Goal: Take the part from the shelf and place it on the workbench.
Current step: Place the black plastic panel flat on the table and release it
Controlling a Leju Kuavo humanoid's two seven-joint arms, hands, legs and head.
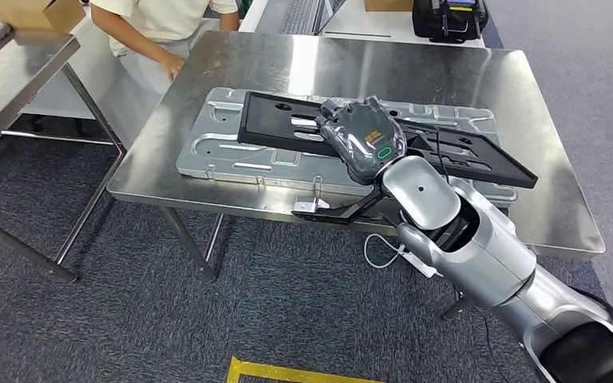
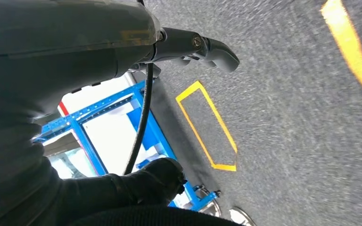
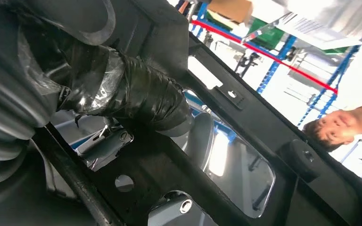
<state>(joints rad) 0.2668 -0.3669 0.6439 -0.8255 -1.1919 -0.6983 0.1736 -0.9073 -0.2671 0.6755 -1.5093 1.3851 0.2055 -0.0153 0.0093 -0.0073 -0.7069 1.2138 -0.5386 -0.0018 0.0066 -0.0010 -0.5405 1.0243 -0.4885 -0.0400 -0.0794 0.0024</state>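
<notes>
- Head view shows the right hand over the steel workbench, its fingers wrapped on the black part, a flat frame with cut-outs.
- That part is already off the shelf and above the bench. It is held across a silver stamped panel, its far-left end above the panel and its near-right end raised and tilted, so it looks carried rather than fully set down.
- Right wrist view has the taped fingers closed around a bar of the black frame, so the grip is not yet let go.
- Left wrist view looks down at grey floor with a yellow marked rectangle; the left hand holds nothing, but whether its fingers are spread or curled I cannot tell.
- A person stands at the bench's far corner, one hand on the edge.
- By my reading, fetching and carrying are done; lowering the part flat and opening the fingers remain.
</notes>
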